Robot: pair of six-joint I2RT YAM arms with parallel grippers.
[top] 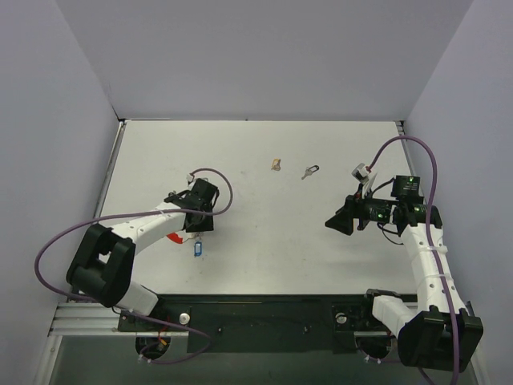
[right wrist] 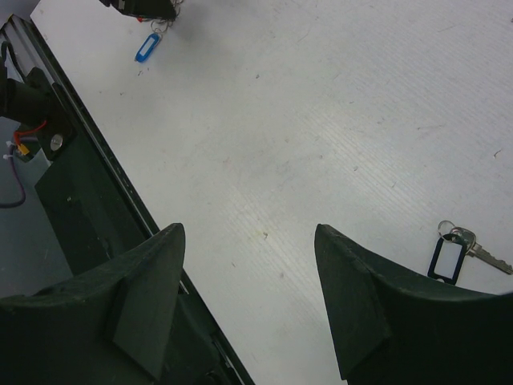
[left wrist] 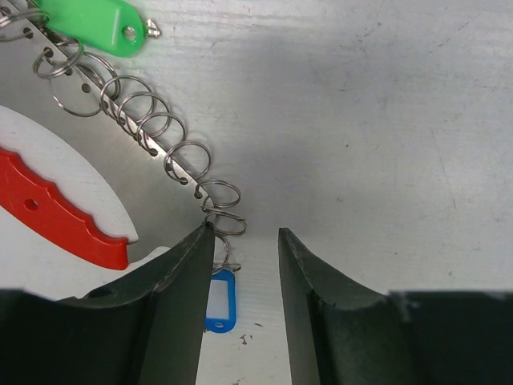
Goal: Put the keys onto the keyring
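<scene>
The keyring [left wrist: 186, 160] is a flat metal plate with a row of silver split rings through its edge, lying on the table, with a green tag [left wrist: 90, 22], a red-and-white piece [left wrist: 60, 220] and a blue tag [left wrist: 219, 298]. My left gripper [left wrist: 244, 233] hovers low over the blue-tag end, open; its left fingertip [left wrist: 202, 234] sits beside the last rings and nothing lies between the jaws. From above, that gripper [top: 197, 226] stands just behind the blue tag [top: 197, 249]. One key [top: 310, 171] lies far back, silver with a black-framed tag [right wrist: 446, 258]. My right gripper [right wrist: 250, 228] is open and empty.
A small tan object [top: 276, 165] lies left of the key. The right gripper [top: 333, 222] hangs over bare table at the right. The black base rail [right wrist: 88, 152] runs along the near edge. Grey walls close in the table.
</scene>
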